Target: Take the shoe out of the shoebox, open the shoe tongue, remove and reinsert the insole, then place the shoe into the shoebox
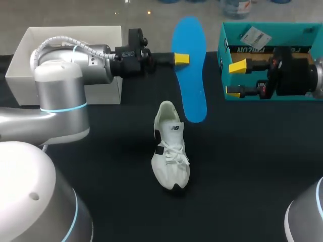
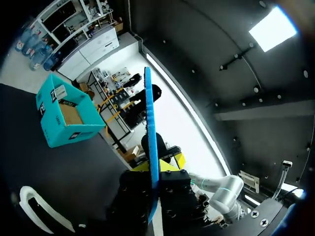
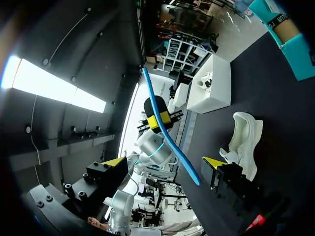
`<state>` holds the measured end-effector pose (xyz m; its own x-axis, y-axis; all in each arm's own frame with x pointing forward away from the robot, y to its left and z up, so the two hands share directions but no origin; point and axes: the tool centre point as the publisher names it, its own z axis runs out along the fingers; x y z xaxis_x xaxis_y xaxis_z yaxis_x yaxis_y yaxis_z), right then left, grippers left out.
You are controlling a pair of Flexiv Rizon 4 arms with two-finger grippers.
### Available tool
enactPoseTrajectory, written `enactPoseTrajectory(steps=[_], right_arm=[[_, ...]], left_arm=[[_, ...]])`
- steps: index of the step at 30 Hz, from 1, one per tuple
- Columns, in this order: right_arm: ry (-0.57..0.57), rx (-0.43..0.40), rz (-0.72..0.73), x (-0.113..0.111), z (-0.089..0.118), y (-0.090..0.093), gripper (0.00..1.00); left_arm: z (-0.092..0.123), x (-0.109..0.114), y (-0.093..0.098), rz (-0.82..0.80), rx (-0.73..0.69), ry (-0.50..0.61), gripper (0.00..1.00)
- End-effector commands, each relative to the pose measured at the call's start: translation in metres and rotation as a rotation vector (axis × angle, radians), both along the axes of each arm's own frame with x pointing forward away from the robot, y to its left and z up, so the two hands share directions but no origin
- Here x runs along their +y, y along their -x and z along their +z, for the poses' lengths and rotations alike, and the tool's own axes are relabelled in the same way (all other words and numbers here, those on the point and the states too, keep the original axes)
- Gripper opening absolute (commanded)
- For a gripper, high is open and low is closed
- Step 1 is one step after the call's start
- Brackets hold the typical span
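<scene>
Left jaws clamped on blue insole [image 1: 192,91], edge-on in wrist view, broad overhead; right jaws apart.

Shoe [image 1: 170,146] on table [image 1: 252,176], insole [image 1: 195,96] behind it, shoebox [image 1: 223,54] right.

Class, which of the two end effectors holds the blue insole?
The left end effector, clamped on the blue insole; the right end effector is open and empty, by the teal shoebox.
</scene>
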<state>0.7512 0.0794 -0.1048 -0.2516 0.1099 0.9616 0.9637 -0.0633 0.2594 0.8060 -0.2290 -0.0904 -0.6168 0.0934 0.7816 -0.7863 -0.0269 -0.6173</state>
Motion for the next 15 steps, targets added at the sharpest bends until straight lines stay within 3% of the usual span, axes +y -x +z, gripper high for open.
enactPoseTrajectory(steps=[1, 14, 15], right_arm=[[0.001, 0.0, -0.001, 0.0016, -0.0001, -0.0007, 1.0], [0.001, 0.0, -0.001, 0.0016, -0.0001, -0.0007, 1.0], [0.001, 0.0, -0.001, 0.0016, -0.0001, -0.0007, 1.0]], left_arm=[[0.0022, 0.0035, 0.0022, 0.062, -0.508, 0.041, 0.0], [0.0022, 0.0035, 0.0022, 0.062, -0.508, 0.041, 0.0], [0.0033, 0.0042, 0.003, 0.058, -0.628, 0.046, 0.0]])
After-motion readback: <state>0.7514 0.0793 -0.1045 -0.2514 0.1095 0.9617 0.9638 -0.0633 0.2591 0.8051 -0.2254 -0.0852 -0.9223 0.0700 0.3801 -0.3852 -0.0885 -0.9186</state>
